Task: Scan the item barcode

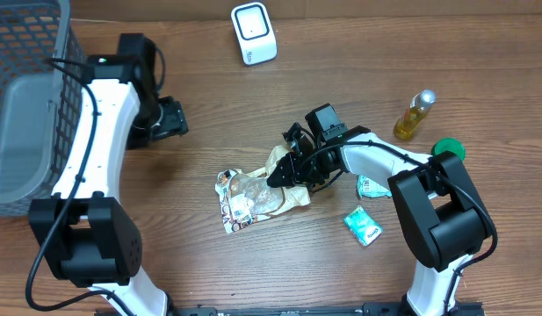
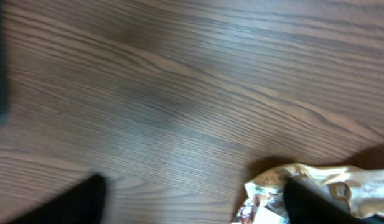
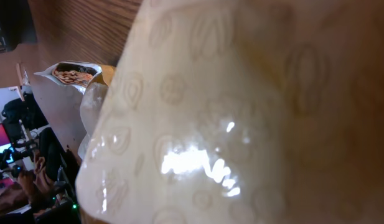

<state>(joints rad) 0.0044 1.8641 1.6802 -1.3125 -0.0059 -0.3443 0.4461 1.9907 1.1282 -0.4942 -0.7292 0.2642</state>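
Right gripper (image 1: 282, 173) sits part open over one edge of the bag (image 1: 253, 197); the rest lies just beyond its fingertips. Left gripper (image 1: 171, 118) is spread and empty, well apart from it. Best to lift the bag flat, barcode toward the scanner (image 1: 253, 33) far ahead. The basket (image 1: 42, 26) shows only grey lining; the bottle (image 1: 414, 116) holds yellow liquid.

Probably a mock shop checkout: scanner (image 1: 254, 33), wire basket (image 1: 42, 39), wooden table (image 1: 279, 272).

Wooden table (image 1: 341, 70), snack pouch (image 1: 251, 198), bottle (image 1: 413, 116)
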